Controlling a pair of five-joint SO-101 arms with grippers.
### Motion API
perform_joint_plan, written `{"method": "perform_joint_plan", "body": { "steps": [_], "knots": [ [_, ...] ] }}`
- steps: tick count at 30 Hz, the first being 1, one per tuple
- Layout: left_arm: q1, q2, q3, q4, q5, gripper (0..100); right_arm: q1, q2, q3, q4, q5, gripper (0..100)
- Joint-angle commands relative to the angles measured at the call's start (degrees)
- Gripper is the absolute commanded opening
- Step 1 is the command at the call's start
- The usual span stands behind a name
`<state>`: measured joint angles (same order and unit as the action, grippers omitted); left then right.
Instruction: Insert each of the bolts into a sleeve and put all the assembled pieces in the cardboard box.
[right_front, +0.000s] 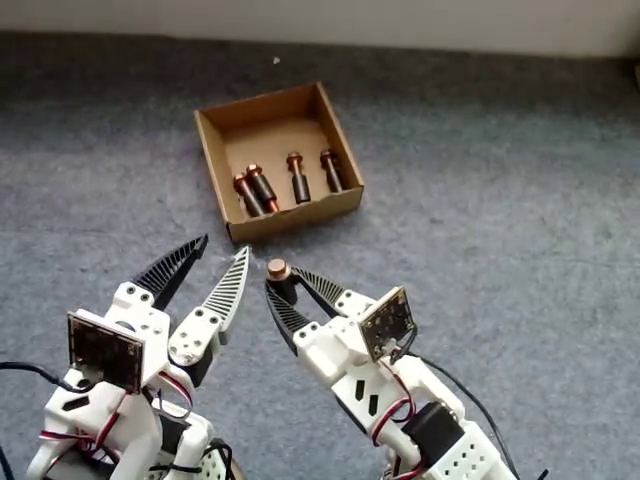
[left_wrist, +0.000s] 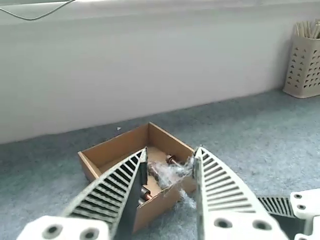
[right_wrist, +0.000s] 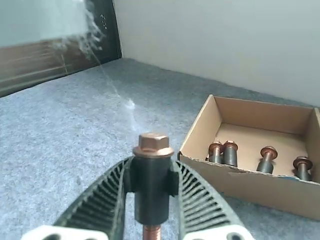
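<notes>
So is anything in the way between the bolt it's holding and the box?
Nothing visible. The copper bolt in its dark sleeve, held in the right gripper, has only bare grey carpet before the brown cardboard box's low front wall.

A bench (right_front: 520, 200) covered in short grey carpet spreads across the high view. Along its edge at 12 o'clock runs a pale wall (right_front: 320, 20), and a small white speck (right_front: 276, 61) lies on the carpet just short of it, a little toward 11 o'clock. In the left wrist view a beige perforated holder (left_wrist: 303, 65) stands on the carpet against the wall, with wooden sticks (left_wrist: 307, 27) upright in it; a thin dark cable (left_wrist: 35, 15) sags across the wall well apart from it. In the right wrist view a dark-framed brown panel (right_wrist: 50, 65) meets the pale wall at a corner.
</notes>
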<state>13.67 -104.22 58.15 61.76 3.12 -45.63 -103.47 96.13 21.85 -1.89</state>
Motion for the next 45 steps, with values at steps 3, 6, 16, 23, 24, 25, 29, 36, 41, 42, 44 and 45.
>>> {"method": "perform_joint_plan", "body": {
  "steps": [3, 6, 16, 23, 24, 25, 29, 36, 41, 42, 44, 45],
  "knots": [
    [-4.7, -0.1, -0.2, 4.5, -0.6, 17, 1.3, -1.5, 7.3, 1.7, -0.2, 0.5],
    [-10.3, -0.1, 0.7, 6.4, -0.7, 17, 4.1, -1.5, 7.3, 2.0, -0.2, 0.5],
    [-24.6, -0.2, 18.6, 4.9, -4.8, 7, 9.3, -1.5, 7.3, 2.1, -0.2, 0.5],
    [-24.5, -0.2, 29.4, 0.2, -10.4, 6, 9.3, -1.5, 7.3, 2.1, -5.5, 0.5],
    [-24.3, -0.2, 30.3, -0.3, -10.5, 6, 9.3, -1.5, 7.3, 2.1, -6.1, 0.5],
    [-24.2, -0.2, 31.1, -0.5, -10.7, 6, 9.3, -1.5, 7.3, 2.1, -6.2, 0.5],
    [-21.3, -0.1, 36.1, -0.4, -16.8, 15, 9.3, -1.5, 7.1, 1.9, -6.5, 0.5],
    [-19.9, 0.0, 38.8, -2.8, -18.1, 17, 10.7, -1.5, -0.5, 2.0, -6.5, 0.5],
    [-19.9, 0.0, 38.8, -3.3, -18.1, 17, 11.1, -1.5, -4.7, -3.0, -6.2, 0.5],
    [-19.9, 0.0, 38.8, -3.3, -18.1, 17, 11.1, -1.4, -5.1, -5.4, -6.2, 0.5],
    [-19.9, 0.0, 38.8, -3.3, -18.1, 17, 11.2, -0.7, -5.5, -9.4, -5.0, 0.5],
    [-20.0, 0.0, 38.8, -3.3, -18.1, 17, 11.2, 0.4, -5.6, -11.1, -3.3, 0.5]
  ]
}}
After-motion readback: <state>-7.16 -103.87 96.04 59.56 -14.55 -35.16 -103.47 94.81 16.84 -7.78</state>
